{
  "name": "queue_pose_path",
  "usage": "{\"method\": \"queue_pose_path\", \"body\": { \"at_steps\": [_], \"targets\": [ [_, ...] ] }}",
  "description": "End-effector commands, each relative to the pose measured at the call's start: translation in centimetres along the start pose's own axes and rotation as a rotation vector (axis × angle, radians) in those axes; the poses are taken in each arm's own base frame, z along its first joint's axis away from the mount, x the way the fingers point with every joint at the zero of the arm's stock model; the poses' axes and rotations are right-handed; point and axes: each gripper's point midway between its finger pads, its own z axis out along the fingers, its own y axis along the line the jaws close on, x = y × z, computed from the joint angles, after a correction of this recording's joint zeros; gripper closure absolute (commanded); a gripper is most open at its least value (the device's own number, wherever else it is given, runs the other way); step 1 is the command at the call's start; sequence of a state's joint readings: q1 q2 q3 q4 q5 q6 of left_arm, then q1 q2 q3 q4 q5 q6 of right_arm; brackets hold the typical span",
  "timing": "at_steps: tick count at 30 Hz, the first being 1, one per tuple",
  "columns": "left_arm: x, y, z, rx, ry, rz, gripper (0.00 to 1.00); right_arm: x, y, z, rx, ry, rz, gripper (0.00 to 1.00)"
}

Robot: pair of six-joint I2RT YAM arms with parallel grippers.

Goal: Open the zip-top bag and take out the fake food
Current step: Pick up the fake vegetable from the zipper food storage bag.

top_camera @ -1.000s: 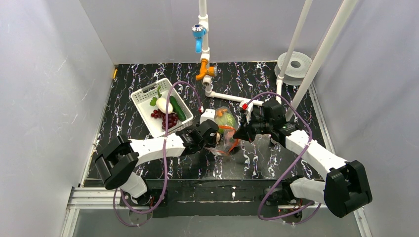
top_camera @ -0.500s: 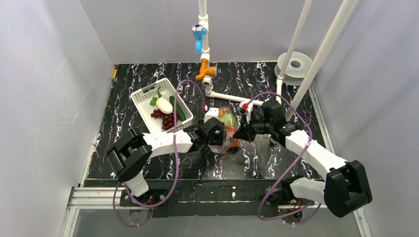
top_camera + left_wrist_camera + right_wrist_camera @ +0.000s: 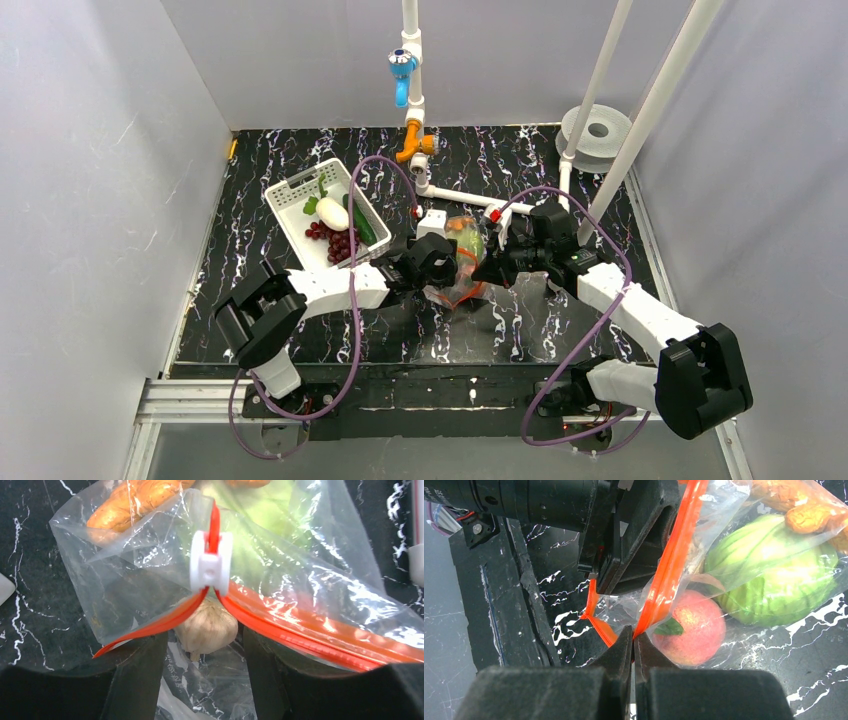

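- the zip-top bag (image 3: 458, 265) lies near the middle of the black marbled desk (image 3: 560, 160), between the two arms, crinkled and partly lifted.
- the right hand (image 3: 633, 637) is fully closed, pinching the orange-red zip strip (image 3: 672, 555) at one side of the bag's mouth; the strip runs up and away from its fingertips.
- the left hand (image 3: 205, 645) is at the mouth from the other side, its two dark fingers moderately apart and clamping nothing that shows.
- in the left wrist view the white slider (image 3: 211, 562) sits on the strip, and below it the strip splits into two lips that spread out over the left hand's fingers, so this part of the mouth is open.
- a pale garlic bulb (image 3: 207, 627) sits inside the bag just under the slider, between the left fingers; i cannot tell whether they touch it.
- also inside the bag: a green round vegetable (image 3: 774, 580), a pink-red peach (image 3: 694, 627) just beside the right fingertips, and a knobby orange piece (image 3: 135, 502) at the closed end.
- the white slotted basket (image 3: 300, 177) stands toward the far left corner of the desk, apart from the bag.
- in the basket lie a white egg-shaped piece (image 3: 333, 213), a dark red grape bunch (image 3: 338, 240) and a dark green cucumber (image 3: 360, 222).
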State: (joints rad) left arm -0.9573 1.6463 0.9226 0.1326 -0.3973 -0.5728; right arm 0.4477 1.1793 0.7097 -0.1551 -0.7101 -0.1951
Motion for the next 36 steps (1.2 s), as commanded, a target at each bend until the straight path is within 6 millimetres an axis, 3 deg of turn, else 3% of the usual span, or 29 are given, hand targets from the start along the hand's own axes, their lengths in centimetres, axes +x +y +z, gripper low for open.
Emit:
{"method": "queue_pose_path", "body": {
  "at_steps": [1,7,13,19,26,32,36],
  "targets": [
    [-2.3,-0.8,-0.8,0.055,-0.083,-0.007,0.43,-0.1,0.2,0.2,-0.019,-0.007,-0.019,0.99],
    [-2.2,-1.4,-0.5,0.087,-0.074,0.026,0.39,-0.2,0.3,0.1,-0.02,-0.009,-0.02,0.99],
    [-1.3,-0.7,0.9,0.031,-0.044,0.087,0.37,-0.2,0.3,0.1,-0.022,-0.009,-0.019,0.99],
    [0.1,-0.4,2.6,0.0,0.001,0.128,0.38,-0.1,0.3,0.2,-0.023,-0.007,-0.018,0.99],
    [0.2,0.0,3.6,-0.036,-0.005,0.14,0.4,0.0,0.3,0.3,-0.03,-0.004,-0.015,0.99],
    [0.7,0.6,4.3,-0.08,0.009,0.153,0.66,0.1,0.3,0.3,-0.027,-0.001,-0.014,0.99],
    [0.1,0.4,3.2,-0.05,-0.003,0.154,0.79,0.1,0.3,0.3,-0.026,0.0,-0.015,0.99]
  ]
}}
